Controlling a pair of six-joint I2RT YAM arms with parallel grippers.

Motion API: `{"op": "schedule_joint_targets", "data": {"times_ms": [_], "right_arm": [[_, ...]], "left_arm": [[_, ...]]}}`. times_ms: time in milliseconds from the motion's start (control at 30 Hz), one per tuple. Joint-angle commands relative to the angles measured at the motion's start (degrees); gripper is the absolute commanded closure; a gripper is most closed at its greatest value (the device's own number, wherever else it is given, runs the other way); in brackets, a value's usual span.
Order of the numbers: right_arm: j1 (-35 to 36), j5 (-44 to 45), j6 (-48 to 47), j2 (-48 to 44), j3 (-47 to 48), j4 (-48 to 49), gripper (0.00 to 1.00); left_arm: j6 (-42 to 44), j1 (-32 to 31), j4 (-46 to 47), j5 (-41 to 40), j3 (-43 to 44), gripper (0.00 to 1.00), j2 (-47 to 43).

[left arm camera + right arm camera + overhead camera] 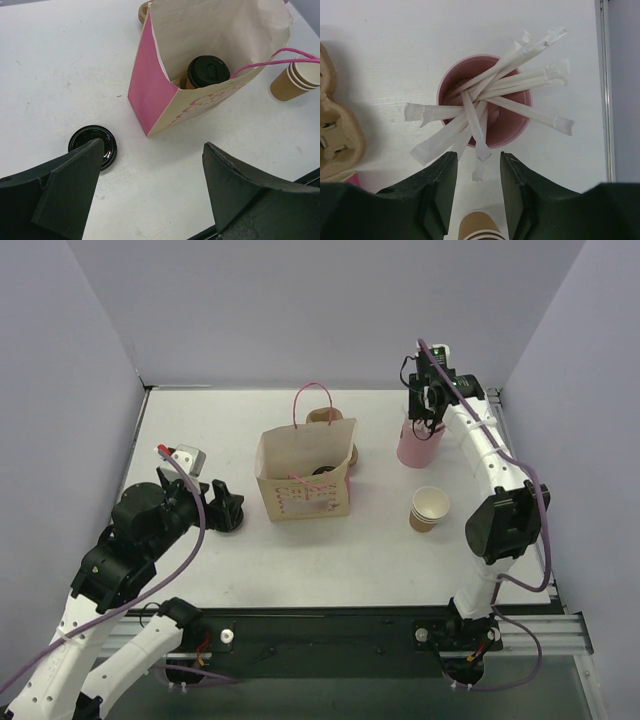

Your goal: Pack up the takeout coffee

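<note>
A stack of takeout coffee cups (430, 508) in kraft paper stands right of the open paper bag (305, 478); the stack also shows as cups (294, 80) and a cup (480, 227). Inside the bag (165, 85) sits a brown cup with a black lid (207, 70). My left gripper (225, 506) hovers high left of the bag, its jaws wide open and empty (152, 150). My right gripper (428, 422) hangs over the pink cup (418, 445). Its jaws stand apart (477, 165), and the tips of two white sticks (481, 150) lie between them, untouched.
A loose black lid (93, 145) lies on the table by my left finger. A brown pulp tray (326, 417) sits behind the bag, its edge at the left of the right wrist view (335, 135). The pink cup (485, 105) holds several wrapped sticks. The table's right rail (602, 90) is close.
</note>
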Motion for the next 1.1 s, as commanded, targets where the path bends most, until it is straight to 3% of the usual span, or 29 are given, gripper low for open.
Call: {"op": "schedule_joint_targets", "data": {"times_ms": [0, 100, 267, 400, 733, 1067], "right_arm": [[-0.6, 2.6, 1.4, 2.1, 2.5, 0.3, 0.61], [-0.7, 3.1, 1.6, 3.1, 2.8, 0.3, 0.65], [-0.8, 4.6, 1.1, 2.6, 2.8, 1.0, 0.89], [-0.7, 5.4, -0.3, 1.3, 3.2, 1.2, 0.99], [1.6, 6.1, -2.7, -7.2, 4.8, -4.6, 1.00], [10.1, 2.4, -5.5, -21.2, 9.7, -5.2, 1.00]], "left_arm": [[1.1, -0.1, 0.4, -0.4, 2.1, 0.10, 0.3], [1.2, -0.1, 0.4, -0.6, 2.2, 0.10, 0.3], [1.6, -0.1, 0.3, -0.8, 2.1, 0.11, 0.3], [1.6, -0.1, 0.3, -1.1, 2.0, 0.10, 0.3], [2.9, -0.1, 2.0, -1.6, 1.4, 0.10, -0.4], [2.9, -0.1, 4.1, -1.8, 0.8, 0.10, -1.0]]}}
